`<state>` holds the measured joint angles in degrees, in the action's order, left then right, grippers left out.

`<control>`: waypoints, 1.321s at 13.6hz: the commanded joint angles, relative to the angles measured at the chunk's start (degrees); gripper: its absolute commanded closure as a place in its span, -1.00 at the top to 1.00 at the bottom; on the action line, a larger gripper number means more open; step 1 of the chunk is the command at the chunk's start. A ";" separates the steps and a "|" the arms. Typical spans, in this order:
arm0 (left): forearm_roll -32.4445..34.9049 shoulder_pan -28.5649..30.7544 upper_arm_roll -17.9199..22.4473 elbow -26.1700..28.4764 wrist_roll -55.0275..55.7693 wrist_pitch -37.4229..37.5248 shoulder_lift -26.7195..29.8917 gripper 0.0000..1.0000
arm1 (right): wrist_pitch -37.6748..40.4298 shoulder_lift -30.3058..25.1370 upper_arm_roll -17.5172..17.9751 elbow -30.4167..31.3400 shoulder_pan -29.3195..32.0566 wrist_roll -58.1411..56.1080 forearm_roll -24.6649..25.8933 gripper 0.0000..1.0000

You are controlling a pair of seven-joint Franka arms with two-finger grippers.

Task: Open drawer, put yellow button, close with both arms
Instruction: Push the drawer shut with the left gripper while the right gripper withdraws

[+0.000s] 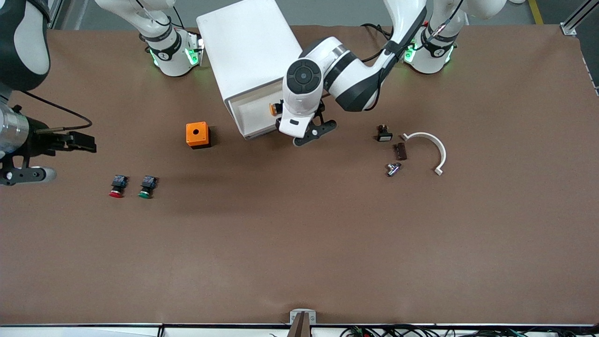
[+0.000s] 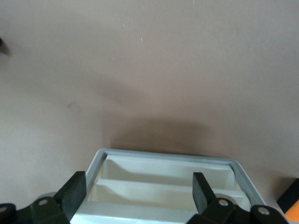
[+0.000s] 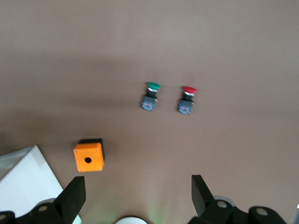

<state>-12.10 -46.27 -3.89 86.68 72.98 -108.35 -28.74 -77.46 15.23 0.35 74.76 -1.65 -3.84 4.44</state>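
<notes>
Drawer [image 1: 255, 110] open | yellow button [image 1: 273, 108] inside | left gripper [image 2: 140, 193] over it

The yellow button [image 1: 274, 108] lies inside the pulled-out top drawer [image 1: 248, 112].

My work surface is a wide table covered in brown matte sheeting [image 1: 299, 243]. On it stand a large white boxy cabinet [image 1: 248, 51], an orange cube with a hole on top [image 1: 197, 134], a red-capped push-button [image 1: 117, 186] beside a green-capped push-button [image 1: 148, 186], a white curved plastic bracket [image 1: 433, 150], and several small dark parts [image 1: 399, 151] near it.
</notes>
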 commanded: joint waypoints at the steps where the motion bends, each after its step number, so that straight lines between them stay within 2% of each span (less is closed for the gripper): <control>1: -2.40 -1.37 -0.15 0.33 2.25 0.15 0.18 1.00 | -0.06 -0.03 1.05 0.65 -0.10 0.40 1.63 1.00; 12: -3.81 -6.38 -0.33 0.68 7.53 0.68 -0.17 1.00 | -0.32 0.15 1.14 0.65 1.04 -0.03 1.19 1.00; 18: -7.05 -6.64 -0.85 0.24 7.88 0.42 -0.44 1.00 | -0.41 0.24 1.06 0.74 2.35 -0.12 -3.02 1.00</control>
<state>-16.24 -52.24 -4.10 87.58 79.49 -107.75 -28.87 -77.54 15.70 0.83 75.02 -0.84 -3.82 3.58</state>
